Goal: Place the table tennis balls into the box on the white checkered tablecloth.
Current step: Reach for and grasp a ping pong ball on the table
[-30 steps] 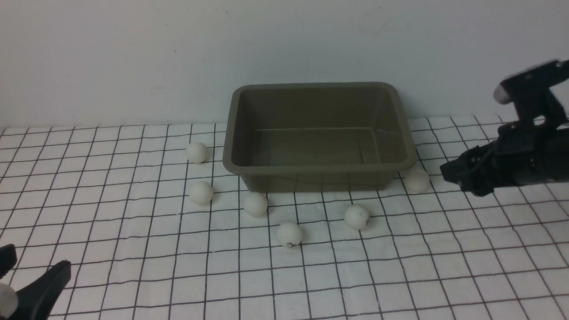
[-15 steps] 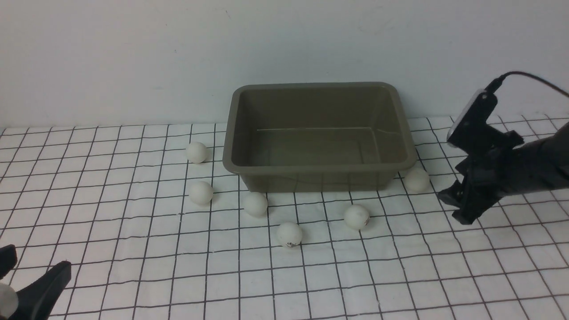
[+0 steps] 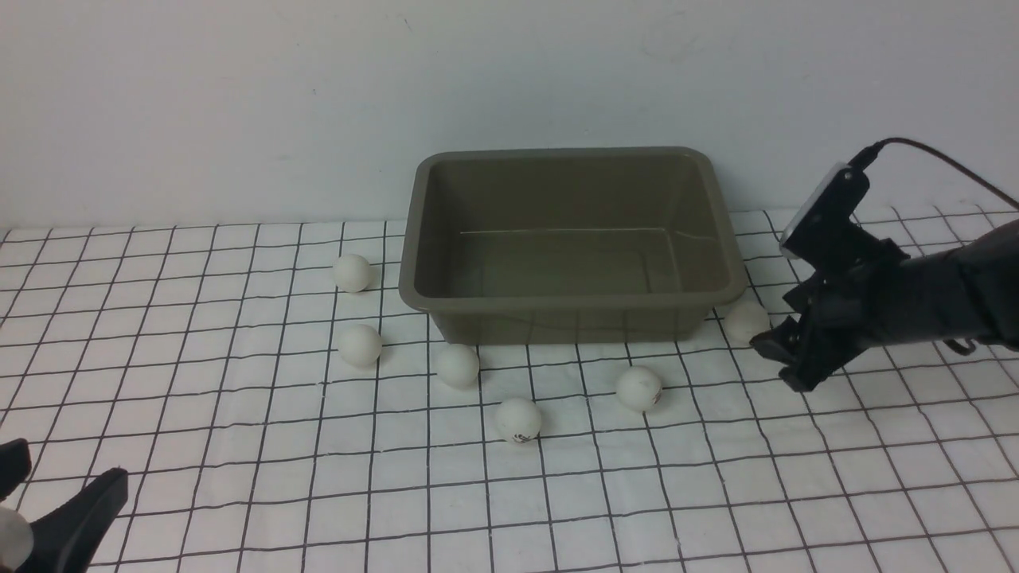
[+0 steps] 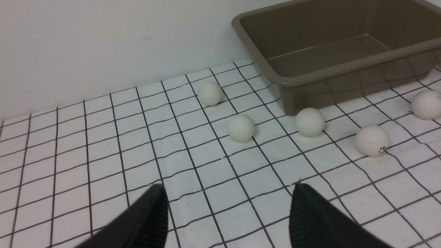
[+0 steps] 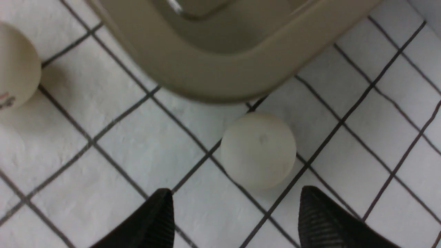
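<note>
Six balls (image 3: 458,365), all on the checkered cloth (image 3: 239,493), none in the box (image 3: 569,302). Two lie off the box's left side and three along its front. The sixth ball (image 3: 746,321) sits at the box's right front corner, tucked under the flared rim; can't tell if it touches the wall. The right gripper (image 3: 778,363) is low over the cloth just right of that ball, jaws spread, gripping nothing. In the right wrist view the same ball (image 5: 258,150) lies just ahead of the fingertips (image 5: 156,220), roughly in line with the gap, not yet between them, no contact. The left gripper (image 4: 229,188) is at the near left of the cloth, jaws apart and empty, well apart from every ball.
</note>
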